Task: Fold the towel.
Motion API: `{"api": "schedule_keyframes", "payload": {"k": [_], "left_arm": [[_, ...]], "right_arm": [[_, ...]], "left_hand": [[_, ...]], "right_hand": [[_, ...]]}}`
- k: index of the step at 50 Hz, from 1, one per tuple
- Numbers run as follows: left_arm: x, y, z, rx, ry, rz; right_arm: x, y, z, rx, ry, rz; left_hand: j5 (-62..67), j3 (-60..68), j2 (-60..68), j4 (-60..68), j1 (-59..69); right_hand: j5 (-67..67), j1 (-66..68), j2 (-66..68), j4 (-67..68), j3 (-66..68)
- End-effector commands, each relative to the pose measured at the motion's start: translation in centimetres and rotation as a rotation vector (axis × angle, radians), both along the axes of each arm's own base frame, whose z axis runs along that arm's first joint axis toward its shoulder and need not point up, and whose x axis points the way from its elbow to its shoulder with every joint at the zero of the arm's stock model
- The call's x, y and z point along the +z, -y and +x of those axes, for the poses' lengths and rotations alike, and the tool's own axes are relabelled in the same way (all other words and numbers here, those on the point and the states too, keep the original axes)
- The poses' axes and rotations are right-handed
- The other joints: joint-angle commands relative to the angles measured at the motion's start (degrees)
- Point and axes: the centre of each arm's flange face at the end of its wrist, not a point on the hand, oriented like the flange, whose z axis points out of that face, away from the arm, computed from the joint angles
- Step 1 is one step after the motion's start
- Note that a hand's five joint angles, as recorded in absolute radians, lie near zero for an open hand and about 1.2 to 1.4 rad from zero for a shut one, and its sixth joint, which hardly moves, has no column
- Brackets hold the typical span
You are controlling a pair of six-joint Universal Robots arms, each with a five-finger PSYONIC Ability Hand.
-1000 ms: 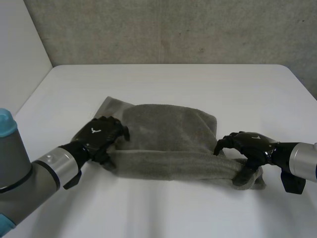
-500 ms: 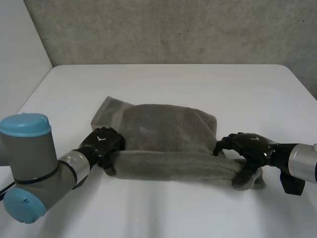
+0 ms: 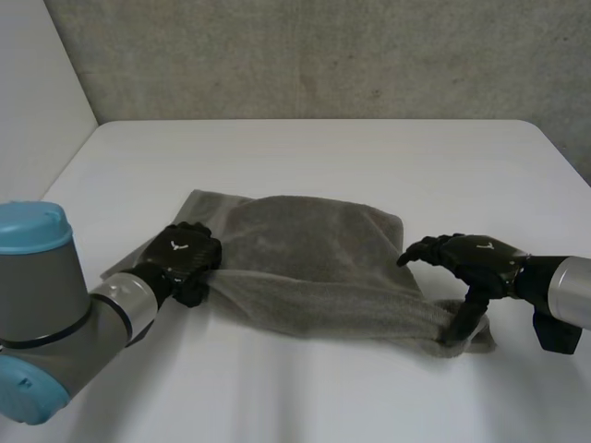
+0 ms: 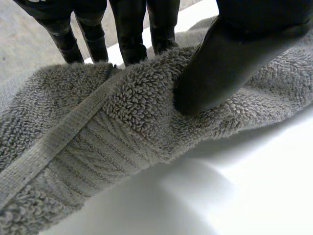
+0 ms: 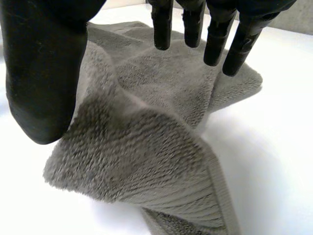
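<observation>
Left hand (image 3: 185, 257) pinches the grey towel (image 3: 314, 242) at its left end; right hand (image 3: 476, 261), spread wide over the right end, should pinch before lifting.

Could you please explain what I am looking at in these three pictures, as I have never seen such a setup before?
This is a robot with two arms at a white table, each arm ending in a black hand. The wide picture comes from a camera between and behind the arms, looking down; the other two come from cameras on the wrists, looking along each palm. A grey towel lies on the table, partly folded. The left hand pinches the towel's near edge at its left end, thumb against fingers. The right hand is open over the near right corner: fingers straight and off the cloth, thumb pointing down at the corner.
</observation>
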Motion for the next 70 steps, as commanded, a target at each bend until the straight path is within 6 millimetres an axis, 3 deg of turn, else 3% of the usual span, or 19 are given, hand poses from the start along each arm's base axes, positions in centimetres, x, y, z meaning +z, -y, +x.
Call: {"api": "schedule_keyframes", "payload": {"k": [1, 9, 14, 21, 38, 43, 45, 46, 47, 48, 49, 54, 57, 59, 64, 67, 68, 69, 70], "left_arm": [[1.2, -0.9, 1.0, 0.017, -0.009, -0.025], [1.7, -0.7, 2.0, 0.047, -0.013, -0.035], [1.6, -0.7, 2.3, 0.057, -0.012, -0.029], [1.6, -0.9, 2.2, 0.049, -0.012, -0.027], [1.9, -0.4, 2.3, 0.06, -0.015, -0.037], [1.9, -0.1, 2.6, 0.073, -0.017, -0.038], [2.0, 0.1, 2.7, 0.079, -0.017, -0.04], [2.0, 0.1, 2.7, 0.079, -0.017, -0.04], [2.0, 0.2, 2.8, 0.083, -0.018, -0.037], [2.0, 0.2, 2.8, 0.083, -0.018, -0.037], [2.0, 0.2, 2.9, 0.087, -0.02, -0.036], [2.5, -0.2, 3.1, 0.087, -0.043, 0.002], [3.8, -0.8, 3.2, 0.065, -0.077, 0.017], [4.3, -1.1, 3.3, 0.055, -0.091, 0.023], [6.2, -0.3, 3.4, 0.037, -0.119, -0.016], [6.6, 0.3, 3.3, 0.039, -0.123, -0.035], [6.7, 1.1, 3.3, 0.043, -0.122, -0.043], [6.3, 2.2, 3.2, 0.045, -0.114, -0.041], [6.3, 2.2, 3.2, 0.045, -0.114, -0.041]], "right_arm": [[0.8, -0.5, -0.2, 0.008, -0.001, 0.048], [0.6, 1.4, -2.8, -0.002, -0.08, 0.038], [-0.1, 1.9, -3.2, -0.015, -0.079, 0.067], [-2.0, 0.7, -3.2, -0.012, -0.07, 0.145], [-4.5, -1.0, -3.1, -0.023, -0.068, 0.137], [-4.7, -1.2, -3.0, -0.02, -0.07, 0.126], [-4.8, -1.1, -2.9, -0.016, -0.072, 0.113], [-4.8, -1.1, -2.9, -0.016, -0.072, 0.113], [-4.8, -1.1, -2.9, -0.013, -0.075, 0.103], [-4.8, -1.1, -2.9, -0.009, -0.077, 0.097], [-4.8, -1.1, -2.9, -0.009, -0.077, 0.097], [-3.1, -0.5, -3.0, -0.025, -0.069, 0.046], [-0.8, -0.6, -2.8, -0.031, -0.062, -0.01], [1.7, -0.1, -2.8, -0.053, -0.031, -0.078], [4.1, 0.5, -1.8, -0.021, 0.032, -0.143], [3.8, 1.5, -0.1, 0.024, 0.013, -0.161], [3.8, 1.6, -0.1, 0.025, 0.013, -0.161], [3.7, 2.3, 1.2, 0.047, -0.017, -0.183], [3.7, 2.3, 1.2, 0.047, -0.017, -0.183]], "left_hand": [[5.78, -2.93, 6.04, -3.36, 7.68], [5.78, -2.93, 6.04, -3.36, 7.68], [5.78, -2.93, 6.04, -3.36, 7.68], [5.78, -2.93, 6.04, -3.36, 7.68], [5.78, -2.93, 6.04, -3.36, 7.68], [5.78, -2.93, 6.04, -3.36, 7.68], [5.78, -2.93, 6.04, -3.36, 7.68], [5.78, -2.93, 6.04, -3.36, 7.68], [5.78, -2.93, 6.04, -3.36, 7.68], [5.78, -2.93, 6.04, -3.36, 7.68], [5.78, -2.93, 6.04, -3.36, 7.68], [5.78, -2.93, 6.04, -3.36, 7.68], [5.78, -2.93, 6.04, -3.36, 7.68], [5.78, -2.93, 6.04, -3.36, 7.68], [5.78, -2.93, 6.04, -3.36, 7.68], [5.78, -2.93, 6.04, -3.36, 7.68], [5.78, -2.93, 6.04, -3.36, 7.68], [5.78, -2.93, 6.04, -3.36, 7.68], [5.78, -2.93, 6.04, -3.36, 7.68]], "right_hand": [[-4.07, -4.53, -4.5, -4.36, -2.45], [-2.81, -3.27, -3.24, -4.36, -2.45], [-0.79, -1.25, -1.22, -4.36, -2.45], [3.07, 2.61, 2.64, -4.36, -2.45], [15.7, 15.24, 15.27, -4.36, -2.45], [25.29, 24.83, 24.85, -4.36, -2.45], [41.67, 41.21, 41.24, -4.36, -2.45], [41.77, 41.31, 41.34, -4.36, -2.45], [58.76, 58.3, 58.33, -4.36, -2.45], [65.86, 65.4, 65.43, -4.36, -2.45], [65.93, 65.47, 65.5, -4.36, -2.45], [65.93, 65.47, 65.5, -4.36, -2.45], [65.93, 65.47, 65.5, -4.36, -2.45], [65.93, 65.47, 65.5, -4.36, -2.45], [65.93, 65.47, 65.5, -4.36, -2.45], [65.93, 65.47, 65.5, -4.36, -2.45], [65.93, 65.47, 65.5, -4.36, -2.45], [65.93, 65.47, 65.5, -4.36, -2.45], [65.93, 65.47, 65.5, -4.36, -2.45]]}}
